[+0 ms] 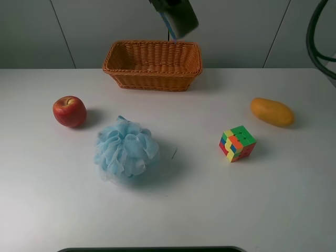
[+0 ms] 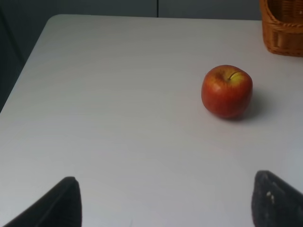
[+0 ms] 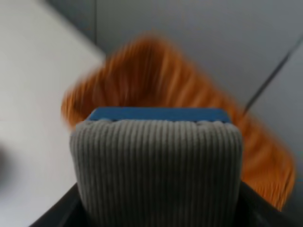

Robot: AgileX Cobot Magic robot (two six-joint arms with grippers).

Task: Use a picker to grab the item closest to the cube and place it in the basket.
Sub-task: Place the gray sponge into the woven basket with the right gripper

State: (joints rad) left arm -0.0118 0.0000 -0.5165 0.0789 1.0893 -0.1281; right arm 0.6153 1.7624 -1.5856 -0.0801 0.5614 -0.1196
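Note:
My right gripper (image 1: 164, 4) is shut on the dark grey block (image 1: 181, 18) and holds it tilted in the air above the back rim of the wicker basket (image 1: 152, 71). Only the gripper's tip shows at the top edge. In the right wrist view the ribbed grey block (image 3: 156, 165) with its blue layer fills the space between the jaws of the right gripper (image 3: 158, 210), with the basket (image 3: 156, 71) blurred behind. The puzzle cube (image 1: 237, 143) sits on the table at the right. My left gripper (image 2: 163, 203) is open and empty, well above the table's left side.
A red apple (image 1: 69, 111) lies at the left and also shows in the left wrist view (image 2: 227, 91). A light-blue bath pouf (image 1: 126, 150) sits at centre left. A mango (image 1: 271, 112) lies at the far right. The basket's corner (image 2: 284, 28) shows in the left wrist view.

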